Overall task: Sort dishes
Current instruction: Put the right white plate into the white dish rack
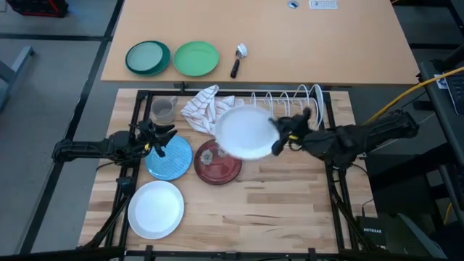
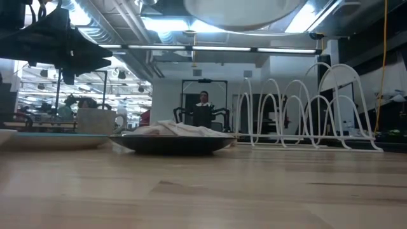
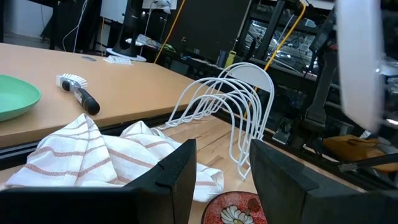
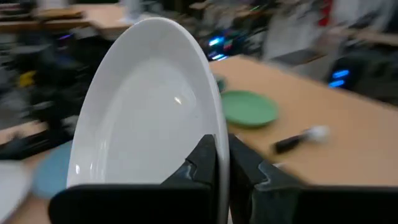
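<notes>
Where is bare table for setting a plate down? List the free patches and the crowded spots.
Free: the wood right of the white plate and below the red plate, out to the table's right edge. Crowded: the back strip, with cup, cloth and rack. The left tool hovers over the blue plate; the right tool holds a lifted plate.

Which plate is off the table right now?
The white plate gripped at its rim by the right gripper; the blue, red and other white plates lie flat.

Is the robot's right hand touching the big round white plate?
Touching. The right wrist view shows the right gripper with both fingers pinching the rim of the round white plate.
</notes>
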Action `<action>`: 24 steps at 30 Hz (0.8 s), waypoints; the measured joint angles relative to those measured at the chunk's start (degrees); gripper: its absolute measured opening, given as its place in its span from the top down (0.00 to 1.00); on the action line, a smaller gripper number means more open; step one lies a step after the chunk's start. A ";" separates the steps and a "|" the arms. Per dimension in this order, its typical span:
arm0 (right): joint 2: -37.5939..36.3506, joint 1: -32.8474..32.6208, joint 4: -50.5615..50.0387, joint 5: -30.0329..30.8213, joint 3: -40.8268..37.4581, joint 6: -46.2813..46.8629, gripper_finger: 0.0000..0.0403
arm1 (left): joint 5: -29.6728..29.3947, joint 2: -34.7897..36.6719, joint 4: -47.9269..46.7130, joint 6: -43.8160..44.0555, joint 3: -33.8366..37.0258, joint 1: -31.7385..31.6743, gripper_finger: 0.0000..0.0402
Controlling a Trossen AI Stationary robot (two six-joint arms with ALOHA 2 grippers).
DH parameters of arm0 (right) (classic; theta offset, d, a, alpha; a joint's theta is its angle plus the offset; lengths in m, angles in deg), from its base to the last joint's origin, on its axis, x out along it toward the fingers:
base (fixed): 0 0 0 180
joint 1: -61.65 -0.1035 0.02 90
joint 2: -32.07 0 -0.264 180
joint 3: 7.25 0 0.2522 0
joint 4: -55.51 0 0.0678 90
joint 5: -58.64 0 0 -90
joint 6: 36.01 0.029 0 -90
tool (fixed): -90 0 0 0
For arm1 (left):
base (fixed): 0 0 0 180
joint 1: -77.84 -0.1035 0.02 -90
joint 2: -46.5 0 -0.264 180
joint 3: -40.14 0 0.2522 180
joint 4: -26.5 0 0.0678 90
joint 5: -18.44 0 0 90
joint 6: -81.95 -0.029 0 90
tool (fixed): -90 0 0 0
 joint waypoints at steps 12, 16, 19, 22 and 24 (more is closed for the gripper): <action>-6.63 0.04 0.13 28.73 0.04 -14.05 0.96 | -0.01 0.00 0.00 0.00 0.00 0.00 0.65; -7.81 0.26 1.27 31.31 0.04 -18.18 0.96 | -0.01 0.02 0.00 0.02 0.00 0.00 0.65; -8.39 1.65 4.34 30.71 0.09 -22.27 0.96 | -0.01 0.01 -0.01 0.00 0.00 -0.01 0.65; -9.56 3.28 7.39 30.75 0.09 -27.93 0.96 | -0.01 0.02 0.00 0.00 0.00 0.00 0.65; -10.56 4.71 9.57 31.23 0.09 -31.85 0.96 | -0.01 0.02 0.00 0.00 0.00 -0.02 0.65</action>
